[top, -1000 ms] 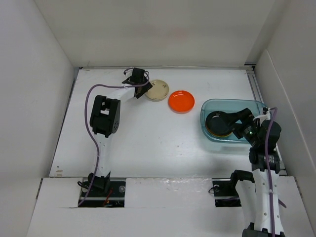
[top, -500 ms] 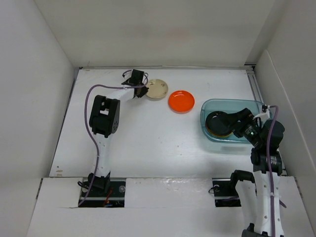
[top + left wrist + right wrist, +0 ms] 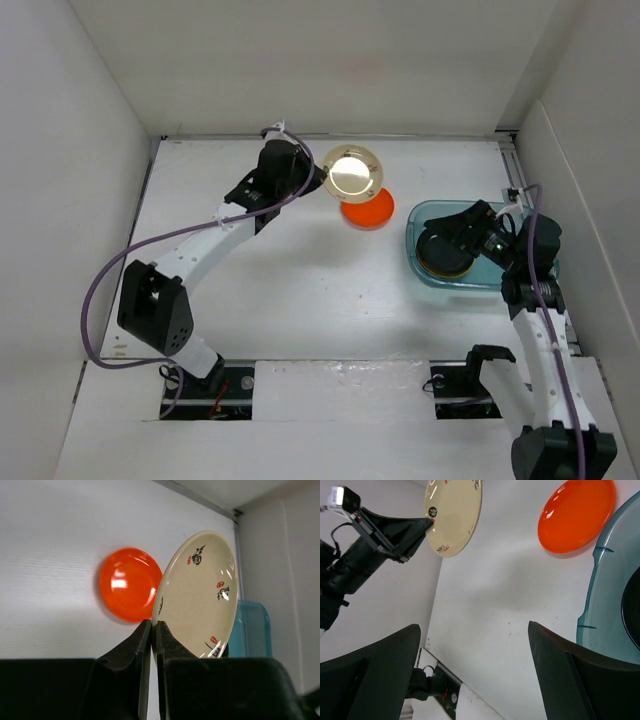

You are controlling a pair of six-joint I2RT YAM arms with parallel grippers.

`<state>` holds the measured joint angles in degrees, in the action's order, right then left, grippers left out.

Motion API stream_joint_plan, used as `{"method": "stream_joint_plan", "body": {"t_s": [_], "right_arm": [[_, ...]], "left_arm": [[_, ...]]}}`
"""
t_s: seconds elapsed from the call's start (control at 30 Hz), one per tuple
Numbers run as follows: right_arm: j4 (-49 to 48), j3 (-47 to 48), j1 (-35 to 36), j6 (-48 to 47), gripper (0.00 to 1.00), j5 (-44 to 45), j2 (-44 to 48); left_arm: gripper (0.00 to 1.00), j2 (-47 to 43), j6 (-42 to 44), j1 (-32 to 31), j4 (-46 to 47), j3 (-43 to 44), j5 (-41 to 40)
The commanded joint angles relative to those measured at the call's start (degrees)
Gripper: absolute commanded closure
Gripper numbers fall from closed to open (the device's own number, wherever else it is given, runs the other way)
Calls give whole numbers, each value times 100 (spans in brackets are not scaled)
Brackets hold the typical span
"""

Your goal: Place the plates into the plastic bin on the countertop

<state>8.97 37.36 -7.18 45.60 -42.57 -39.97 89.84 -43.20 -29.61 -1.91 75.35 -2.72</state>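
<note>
My left gripper (image 3: 154,625) is shut on the rim of a cream plate (image 3: 200,595) with red and black marks. It holds the plate face up above the white countertop (image 3: 300,280). In the top view this cream plate (image 3: 353,172) hangs over the far edge of an orange plate (image 3: 370,214) lying flat. The teal plastic bin (image 3: 424,212) stands at the right with a black plate (image 3: 443,250) on top of others inside. My right gripper (image 3: 474,630) is open and empty over the bin, its view showing the orange plate (image 3: 577,515) and the bin's rim (image 3: 600,595).
White walls close in the countertop on the left, back and right. The bin stands close to the right wall. The left arm (image 3: 200,245) stretches diagonally across the left half of the surface.
My left gripper closed on the cream plate's rim, lifted it off the countertop and swung it right, above the orange plate. The right gripper shifted slightly over the bin and stayed open.
</note>
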Motion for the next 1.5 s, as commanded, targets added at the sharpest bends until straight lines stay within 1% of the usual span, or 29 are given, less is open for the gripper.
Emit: {"method": "stream_joint_plan", "body": {"t_s": [0.0,0.03,0.13,0.2,0.27,0.3,0.4,0.43,0.5,0.53,0.57,0.6,0.63,0.67,0.7,0.73,0.77,0.8,0.87,0.9,0.97,1.07,1.13,1.27,1.33,1.37,1.43,1.47], "right_arm": [[-669,482,383,-376,6,151,-501],[-669,543,445,-429,6,265,-608],[-799,614,507,-430,8,328,-941],[-932,614,769,-377,8,573,-1083],[-1002,562,972,-377,11,775,-1302],[-1003,561,1173,-377,11,1028,-1399],[-1003,623,1403,-377,13,1346,-1794],[-1003,623,1517,-377,15,1347,-1882],[-1003,676,1571,-377,61,1418,-2015],[-1003,676,1640,-377,88,1505,-2015],[-1003,676,1710,-325,100,1627,-2015],[-1003,676,1711,-202,100,1759,-1859],[-1003,589,1711,-88,100,2178,-1744],[-1003,440,1711,70,100,2487,-1604],[-872,386,1598,211,100,2768,-1350],[-697,386,1501,473,100,3032,-1252],[-495,333,1291,580,100,3496,-1172],[-110,333,1176,677,100,3701,-1102],[261,263,965,836,100,4140,-970],[541,210,799,897,100,4273,-969],[693,87,648,898,100,4441,-803],[799,-150,350,898,100,4512,-645],[860,-316,148,898,100,4512,-574],[861,-501,-47,898,100,4512,-460],[808,-555,-126,793,99,4459,-460],[747,-555,-187,792,96,4354,-460],[685,-555,-187,661,78,4266,-591],[685,-555,-187,660,72,4100,-678]], "left_arm": [[100,-63,277,-141,341,-267,1044],[100,-116,277,-142,419,-267,1394],[100,-230,391,-414,551,-319,1783],[100,-283,444,-563,622,-319,2187],[100,-283,497,-642,762,-319,2572],[100,-283,558,-643,763,-319,2723],[100,-283,558,-643,990,-372,3144],[100,-283,558,-643,991,-433,3207],[100,-283,558,-704,1061,-434,3260],[100,-205,558,-705,1061,-434,3260],[93,-204,558,-705,887,-347,3130],[62,-126,558,-705,703,-346,2981],[37,-125,558,-705,623,-346,2535],[1,-125,497,-705,561,-346,2235],[0,-125,497,-705,560,-346,1988],[0,-64,445,-705,456,-346,1473],[0,-11,444,-705,359,-294,1224],[0,76,444,-705,263,-189,1004],[0,410,444,-705,-19,13,521],[0,533,444,-705,-20,67,405],[0,910,506,-705,-81,146,151],[0,1419,506,-705,-134,357,-61],[0,1658,453,-635,-186,488,-62],[0,2045,400,-503,-55,489,-62],[0,2230,400,-433,7,541,113],[0,2291,400,-432,7,542,114],[0,2432,400,-432,7,630,114],[0,2433,400,-432,7,717,114]]}}
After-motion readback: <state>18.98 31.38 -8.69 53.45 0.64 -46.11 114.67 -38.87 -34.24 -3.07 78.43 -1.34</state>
